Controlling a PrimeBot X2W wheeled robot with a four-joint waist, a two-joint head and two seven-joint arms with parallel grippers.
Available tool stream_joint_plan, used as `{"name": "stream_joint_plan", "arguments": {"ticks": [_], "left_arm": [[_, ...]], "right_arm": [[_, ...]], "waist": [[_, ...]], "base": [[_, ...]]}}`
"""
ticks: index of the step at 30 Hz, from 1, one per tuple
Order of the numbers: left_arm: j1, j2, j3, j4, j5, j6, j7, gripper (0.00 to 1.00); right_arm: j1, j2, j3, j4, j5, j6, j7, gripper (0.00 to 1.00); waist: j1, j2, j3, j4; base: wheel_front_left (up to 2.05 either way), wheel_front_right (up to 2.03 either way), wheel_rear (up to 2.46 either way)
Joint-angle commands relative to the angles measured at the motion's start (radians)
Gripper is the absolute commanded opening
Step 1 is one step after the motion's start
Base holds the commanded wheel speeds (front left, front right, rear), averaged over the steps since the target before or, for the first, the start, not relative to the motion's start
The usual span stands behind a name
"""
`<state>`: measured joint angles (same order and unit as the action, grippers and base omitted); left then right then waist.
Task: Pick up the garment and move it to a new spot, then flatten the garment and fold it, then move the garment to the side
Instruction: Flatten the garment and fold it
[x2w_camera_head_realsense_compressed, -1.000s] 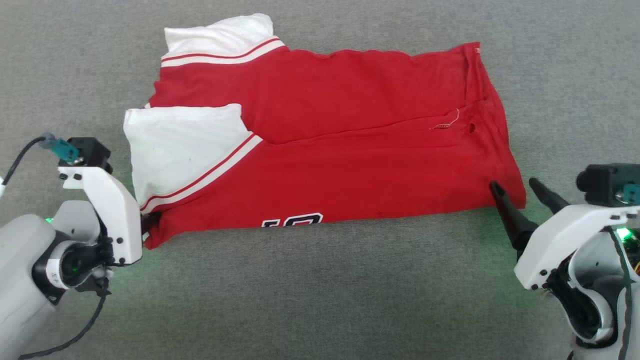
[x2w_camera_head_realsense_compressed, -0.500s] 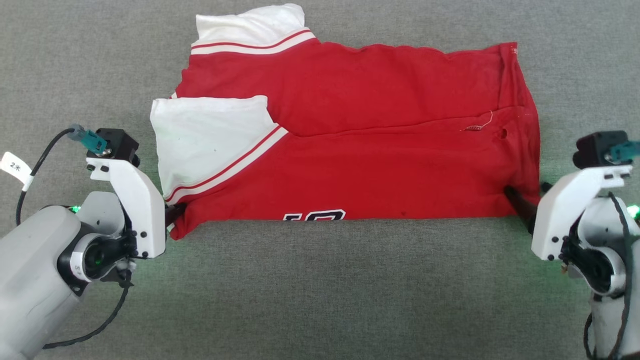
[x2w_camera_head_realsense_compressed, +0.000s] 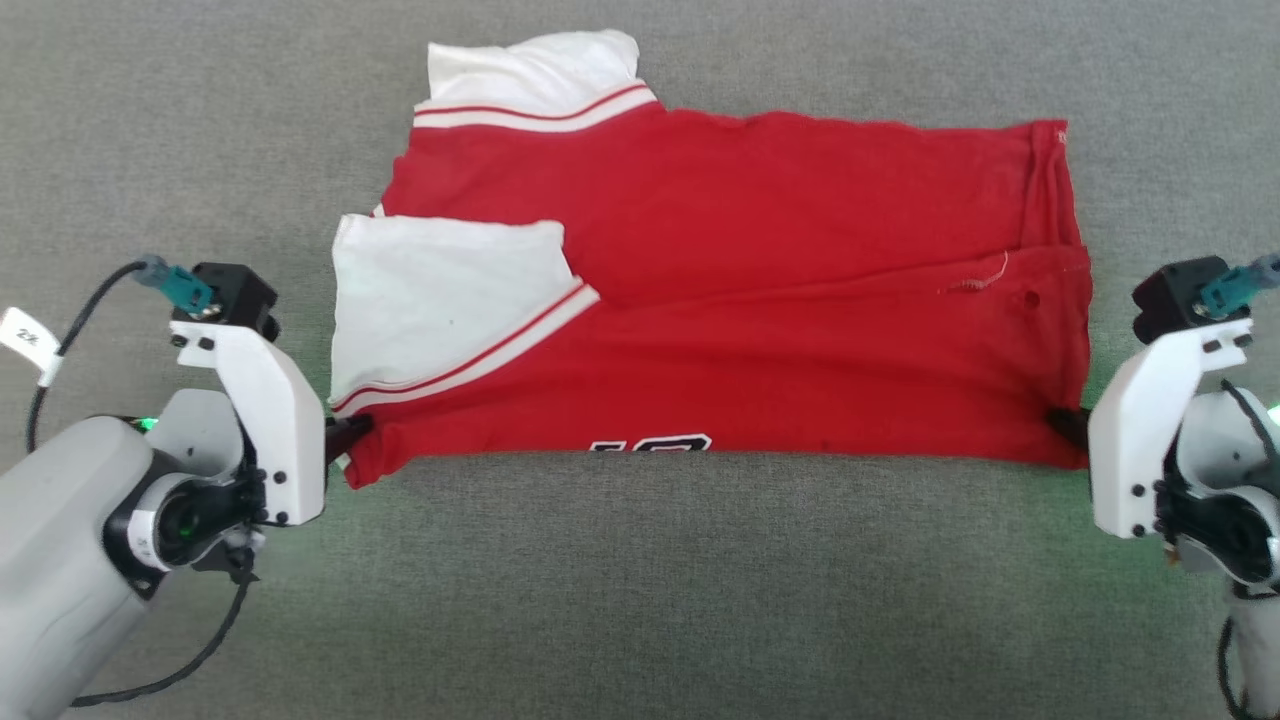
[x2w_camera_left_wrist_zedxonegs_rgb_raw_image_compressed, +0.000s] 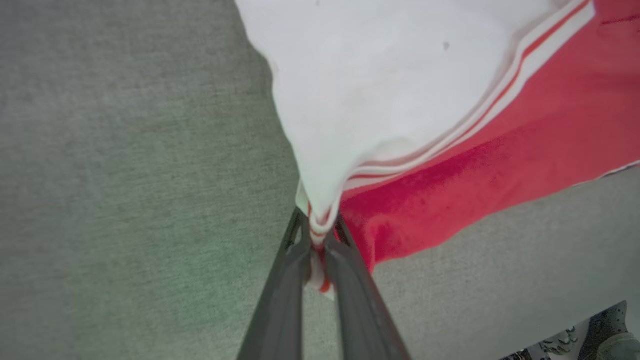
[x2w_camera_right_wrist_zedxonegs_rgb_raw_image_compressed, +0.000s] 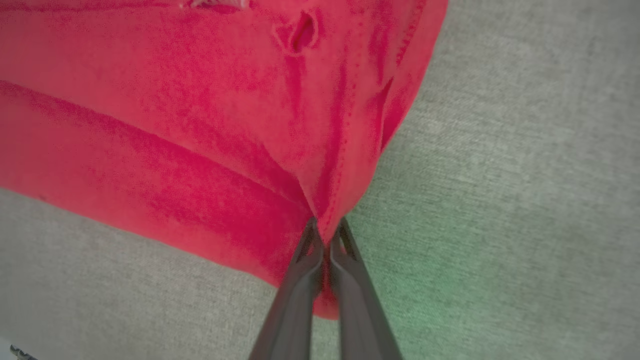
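I see the shirt (x2w_camera_head_realsense_compressed: 760, 330) lying folded over itself on the grey mat (x2w_camera_head_realsense_compressed: 640, 600), its long axis running left to right across the head view, roughly centred between my two arms. The near edge is a fold line. Part of the black, white-outlined lettering (x2w_camera_head_realsense_compressed: 650, 442) shows at that edge, cut off by the fold. One white sleeve (x2w_camera_head_realsense_compressed: 440, 290) with striped trim lies on top at the left end, and the second sleeve (x2w_camera_head_realsense_compressed: 530, 70) projects at the far left corner. Near the right end the red cloth carries a small hole (x2w_camera_head_realsense_compressed: 1032, 297) and a loose thread (x2w_camera_head_realsense_compressed: 975, 280). The left gripper (x2w_camera_head_realsense_compressed: 345, 432) is at the near left corner. In the left wrist view its fingers (x2w_camera_left_wrist_zedxonegs_rgb_raw_image_compressed: 287, 280) are pinched together on the striped trim and red cloth, which bunch to a point between them. The right gripper (x2w_camera_head_realsense_compressed: 1065, 425) is at the near right corner. In the right wrist view its fingers (x2w_camera_right_wrist_zedxonegs_rgb_raw_image_compressed: 295, 300) are closed on the hemmed red corner, which gathers into creases there. The near edge runs nearly straight between the two grips. Both white gripper housings stand just outside the shirt's ends, over the mat.
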<state>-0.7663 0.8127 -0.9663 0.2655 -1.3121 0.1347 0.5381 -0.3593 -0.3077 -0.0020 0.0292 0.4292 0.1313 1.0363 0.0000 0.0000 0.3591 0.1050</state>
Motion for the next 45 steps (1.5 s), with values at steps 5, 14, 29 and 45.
{"name": "stream_joint_plan", "arguments": {"ticks": [5, 14, 29, 45], "left_arm": [[0.028, 0.064, 0.012, -0.081, -0.009, 0.044, 0.015, 0.0], [0.112, 0.168, 0.016, -0.279, -0.023, 0.15, 0.006, 0.0], [0.153, 0.085, -0.053, -0.195, 0.016, 0.133, -0.003, 1.0], [0.062, 0.235, 0.03, -0.268, 0.026, 0.148, 0.019, 1.0]], "right_arm": [[0.044, -0.031, -0.037, -0.089, 0.02, -0.001, 0.069, 0.0], [0.145, -0.041, -0.12, -0.249, 0.041, -0.002, 0.189, 0.0], [0.243, 0.062, -0.108, -0.19, 0.014, -0.002, 0.051, 1.0], [0.213, 0.083, -0.148, -0.367, 0.0, -0.001, -0.133, 1.0]], "waist": [[0.0, 0.0, -0.023, 0.014], [0.0, 0.0, -0.028, 0.029], [0.0, 0.0, -0.004, 0.032], [0.0, 0.0, -0.028, -0.041]], "base": [[0.0, 0.0, 0.0], [0.0, 0.0, 0.0], [0.0, 0.0, 0.0], [0.0, 0.0, 0.0]]}}
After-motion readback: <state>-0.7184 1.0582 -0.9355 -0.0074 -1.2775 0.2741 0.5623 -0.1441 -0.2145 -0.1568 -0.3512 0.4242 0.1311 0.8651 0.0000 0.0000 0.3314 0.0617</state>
